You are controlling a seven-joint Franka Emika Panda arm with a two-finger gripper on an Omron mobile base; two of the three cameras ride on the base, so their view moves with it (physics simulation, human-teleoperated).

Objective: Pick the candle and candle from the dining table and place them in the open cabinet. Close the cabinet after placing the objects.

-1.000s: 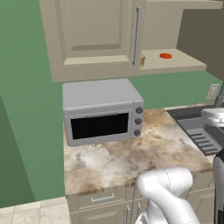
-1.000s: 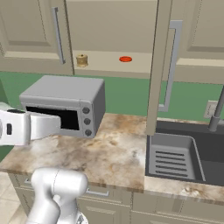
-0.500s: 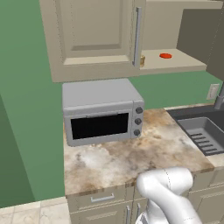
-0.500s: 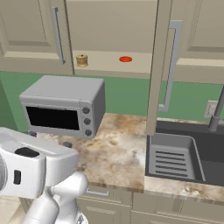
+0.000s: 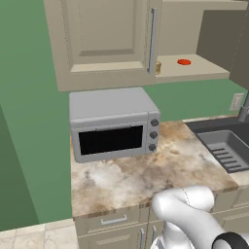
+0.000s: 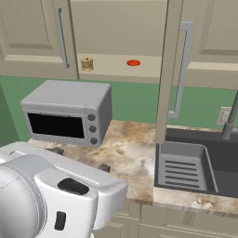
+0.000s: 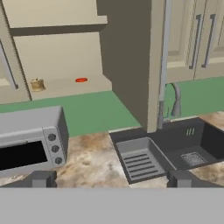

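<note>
A squat golden-brown candle (image 6: 87,63) stands on the shelf of the open cabinet (image 6: 116,69), left of a flat red disc (image 6: 133,62). The hand view shows the same candle (image 7: 37,84) at upper left on the cabinet (image 7: 65,89) shelf. From the left base view the candle (image 5: 158,67) peeks out behind the left door's edge. My gripper (image 7: 112,180) is open, its fingertips (image 7: 42,178) wide apart with nothing between them, low over the counter and well short of the shelf. The dining table is out of view.
A grey microwave (image 6: 69,114) sits on the marbled counter (image 6: 130,153) under the cabinet. A dark sink (image 6: 200,162) with a faucet (image 7: 175,98) lies to the right. The right cabinet door (image 6: 169,69) juts out edge-on above the sink.
The hand has swung down and closer to the right base camera, now looming large at lower left. It has left the left base view's right edge. The jaws stay open.
</note>
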